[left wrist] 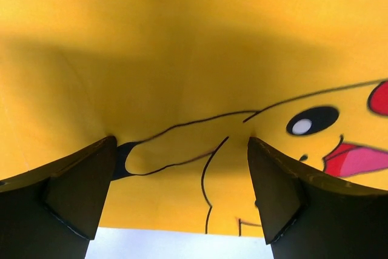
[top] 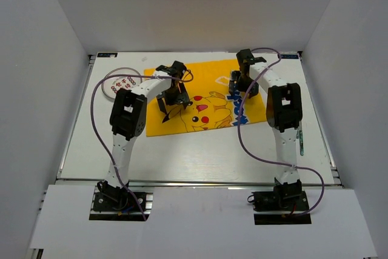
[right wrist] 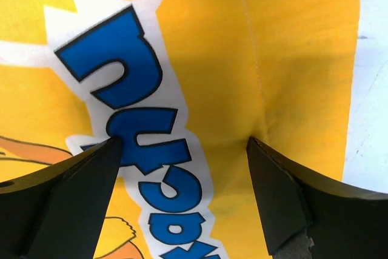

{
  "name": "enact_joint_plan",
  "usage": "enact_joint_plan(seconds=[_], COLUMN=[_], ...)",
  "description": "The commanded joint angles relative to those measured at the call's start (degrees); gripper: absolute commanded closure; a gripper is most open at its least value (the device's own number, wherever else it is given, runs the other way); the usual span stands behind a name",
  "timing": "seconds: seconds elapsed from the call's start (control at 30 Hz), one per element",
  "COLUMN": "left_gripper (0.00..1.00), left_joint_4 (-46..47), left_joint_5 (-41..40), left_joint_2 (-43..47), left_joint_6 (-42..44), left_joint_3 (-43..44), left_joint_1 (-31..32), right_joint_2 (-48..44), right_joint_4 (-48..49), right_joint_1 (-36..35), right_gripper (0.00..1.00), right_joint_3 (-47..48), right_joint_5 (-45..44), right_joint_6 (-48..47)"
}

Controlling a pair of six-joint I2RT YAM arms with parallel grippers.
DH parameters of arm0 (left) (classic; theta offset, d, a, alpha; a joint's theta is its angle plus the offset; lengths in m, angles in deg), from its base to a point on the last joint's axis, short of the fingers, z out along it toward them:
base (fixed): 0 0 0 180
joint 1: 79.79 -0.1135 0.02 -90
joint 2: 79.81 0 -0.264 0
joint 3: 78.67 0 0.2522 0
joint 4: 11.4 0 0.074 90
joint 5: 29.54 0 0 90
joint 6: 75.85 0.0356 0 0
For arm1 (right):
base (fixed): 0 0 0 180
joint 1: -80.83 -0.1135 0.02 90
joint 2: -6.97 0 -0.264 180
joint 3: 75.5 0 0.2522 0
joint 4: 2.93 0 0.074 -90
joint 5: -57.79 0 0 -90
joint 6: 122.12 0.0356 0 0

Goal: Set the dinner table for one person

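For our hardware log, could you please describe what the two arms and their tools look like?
The left arm and right arm have white links, black joint housings and a looping purple cable each. The left tool and right tool have two black wedge-shaped fingers.

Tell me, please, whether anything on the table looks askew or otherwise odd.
The yellow mat lies slightly askew, its edges not parallel to those of the dinner table. Between the open jaws of the right gripper the cloth is creased. The left gripper, also open, rests on it too.
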Motion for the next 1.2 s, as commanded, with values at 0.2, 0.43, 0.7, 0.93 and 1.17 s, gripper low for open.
enact_joint_plan(seconds=[0.2, 0.43, 0.7, 0.93, 1.17], left_gripper=[0.02, 0.02, 0.02, 0.02, 0.02], left_joint_4=[-2.0, -0.6, 0.0, -1.1, 0.1], left_joint_5=[-5.6, -4.4, -4.0, -4.7, -4.9], left_joint_2=[-9.5, -8.0, -7.4, -5.6, 0.7], left_joint_6=[3.4, 2.9, 2.6, 3.1, 2.8], left_joint_3=[13.9, 12.2, 12.4, 15.2, 16.0], left_joint_1=[-2.3, -2.8, -2.8, -2.8, -2.8], right_joint_2=[-2.2, 1.5, 1.4, -5.1, -10.2], right_joint_4=[3.7, 1.5, 0.5, 2.6, -1.2], right_joint_1=[0.7, 0.9, 1.2, 1.4, 1.4], right_gripper=[0.11, 0.11, 0.11, 0.11, 0.11], right_joint_3=[-8.7, -1.6, -0.7, -5.8, 0.2], right_joint_5=[1.1, 0.9, 0.3, 1.9, 1.1], right_joint_6=[1.2, 0.0, -0.7, 0.6, -0.5])
